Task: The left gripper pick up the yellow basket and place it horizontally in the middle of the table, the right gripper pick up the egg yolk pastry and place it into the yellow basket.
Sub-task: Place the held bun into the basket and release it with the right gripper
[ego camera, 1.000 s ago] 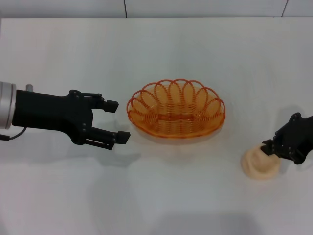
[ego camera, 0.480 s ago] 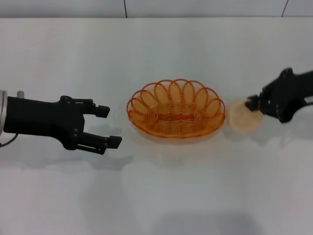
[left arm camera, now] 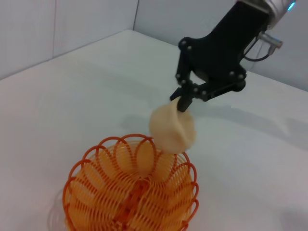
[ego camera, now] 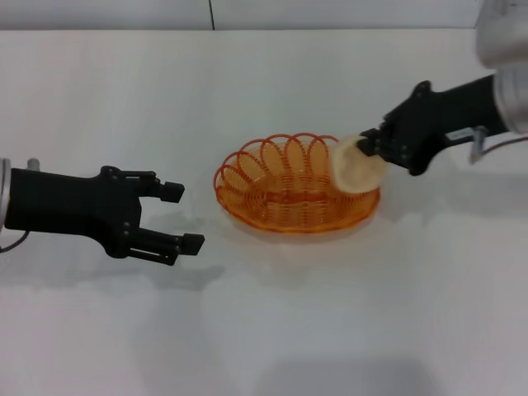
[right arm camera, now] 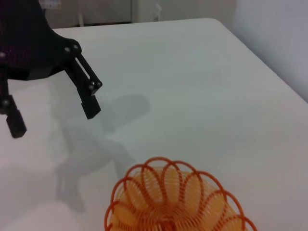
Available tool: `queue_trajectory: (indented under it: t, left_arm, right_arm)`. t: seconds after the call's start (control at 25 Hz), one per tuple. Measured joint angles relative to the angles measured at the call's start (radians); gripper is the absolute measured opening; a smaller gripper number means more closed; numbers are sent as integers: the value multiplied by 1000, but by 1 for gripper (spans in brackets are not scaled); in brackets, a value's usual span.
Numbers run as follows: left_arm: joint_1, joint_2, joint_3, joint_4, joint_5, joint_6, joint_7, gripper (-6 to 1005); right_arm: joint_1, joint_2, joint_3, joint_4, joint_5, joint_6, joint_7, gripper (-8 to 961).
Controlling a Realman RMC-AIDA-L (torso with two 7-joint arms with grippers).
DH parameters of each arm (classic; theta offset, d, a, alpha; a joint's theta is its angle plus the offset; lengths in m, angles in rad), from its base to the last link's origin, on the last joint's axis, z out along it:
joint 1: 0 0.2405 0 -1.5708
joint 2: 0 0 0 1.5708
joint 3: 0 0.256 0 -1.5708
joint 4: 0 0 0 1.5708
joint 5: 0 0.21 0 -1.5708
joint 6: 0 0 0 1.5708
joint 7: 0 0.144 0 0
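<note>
Nearest to me on the white worktop (ego camera: pixel 272 313) there is only bare surface and my own shadows. A little farther out, on my left side, my left gripper (ego camera: pixel 183 217) hovers low over the worktop with its fingers (ego camera: pixel 172 191) spread apart and holding nothing, pointing toward the yellow basket (ego camera: pixel 295 185) but well apart from it; the right wrist view shows the same gripper (right arm camera: pixel 53 115) from the other side, its two fingers clearly separated above their shadow. The yellow basket sits flat on the worktop near the middle, its long side running across in front of me, its looped rim upright all around; the left wrist view shows its woven base (left arm camera: pixel 130 197) with nothing lying in it, and the right wrist view catches the rim at its left end. Beyond and to my right, my right gripper (ego camera: pixel 373 147) reaches in from the right with its fingers closed on the egg yolk pastry (ego camera: pixel 355 165), which is tilted so its flat base faces sideways. The pastry hangs in the air above the basket's right end, just over the rim, as the left wrist view confirms with the pastry (left arm camera: pixel 172 129) held clear above the loops by the right gripper (left arm camera: pixel 185 100).
</note>
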Motion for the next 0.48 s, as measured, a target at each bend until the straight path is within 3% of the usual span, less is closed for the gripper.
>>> queue_trajectory:
  t: [0.48]
  left_arm:
    - [-2, 0, 0, 0, 0, 0, 9, 888]
  right_arm:
    - [38, 4, -149, 87, 37, 172, -7, 26]
